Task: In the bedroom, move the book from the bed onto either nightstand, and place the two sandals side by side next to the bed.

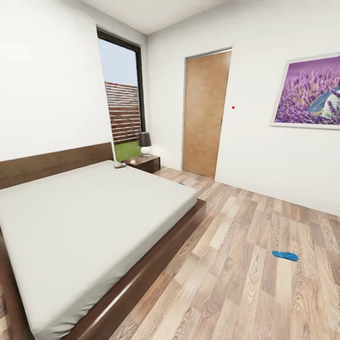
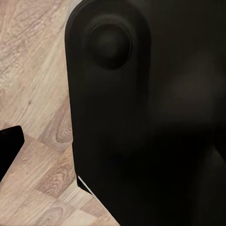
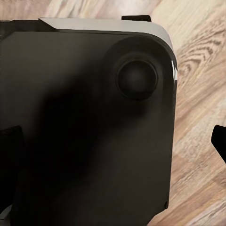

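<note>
The bed (image 1: 156, 264), a dark wooden frame under a smooth grey mattress, takes up the left of the head view. The book (image 1: 119, 165) lies small and flat on the mattress's far corner, near the headboard. Just beyond that corner stands a nightstand (image 1: 144, 163) with a lamp on it. One blue sandal (image 1: 285, 255) rests on the plank floor to the right, well away from the bed. My left gripper (image 2: 113, 150) shows one dark finger (image 2: 7, 146) at the picture's edge. My right gripper (image 3: 115, 141) has its fingers far apart. Both hang empty over the robot's black body.
A light-brown door (image 1: 205, 113) stands shut in the far wall, beside a tall dark-framed window (image 1: 122, 94). A purple flower picture (image 1: 309, 92) hangs on the right wall. Open wood floor (image 1: 236, 293) stretches between the bed's near side and the sandal.
</note>
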Controlling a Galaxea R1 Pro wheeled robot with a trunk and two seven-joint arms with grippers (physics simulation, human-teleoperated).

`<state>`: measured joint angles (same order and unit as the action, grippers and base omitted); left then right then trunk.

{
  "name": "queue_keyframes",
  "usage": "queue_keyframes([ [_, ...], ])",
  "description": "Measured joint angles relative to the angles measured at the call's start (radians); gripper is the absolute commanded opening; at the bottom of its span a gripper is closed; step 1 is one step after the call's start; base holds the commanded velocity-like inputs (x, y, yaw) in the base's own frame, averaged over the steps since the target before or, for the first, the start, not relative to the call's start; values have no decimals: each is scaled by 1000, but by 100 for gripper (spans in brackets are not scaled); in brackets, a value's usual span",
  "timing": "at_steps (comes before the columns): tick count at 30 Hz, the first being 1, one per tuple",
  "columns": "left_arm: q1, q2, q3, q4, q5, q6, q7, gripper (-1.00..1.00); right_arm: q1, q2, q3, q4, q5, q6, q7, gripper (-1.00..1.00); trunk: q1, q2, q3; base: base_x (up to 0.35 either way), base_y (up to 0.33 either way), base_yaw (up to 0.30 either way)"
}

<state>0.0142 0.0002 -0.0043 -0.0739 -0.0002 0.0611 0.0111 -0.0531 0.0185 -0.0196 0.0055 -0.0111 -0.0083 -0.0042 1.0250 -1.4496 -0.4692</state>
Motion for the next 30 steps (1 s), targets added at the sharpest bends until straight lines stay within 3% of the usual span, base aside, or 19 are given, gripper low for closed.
queue_keyframes([
  [30, 0, 16, 12, -33, 8, -9, 0, 100, 0, -3, 1, 0, 0, 0, 1, 100, 0, 0, 0, 0, 0, -152],
])
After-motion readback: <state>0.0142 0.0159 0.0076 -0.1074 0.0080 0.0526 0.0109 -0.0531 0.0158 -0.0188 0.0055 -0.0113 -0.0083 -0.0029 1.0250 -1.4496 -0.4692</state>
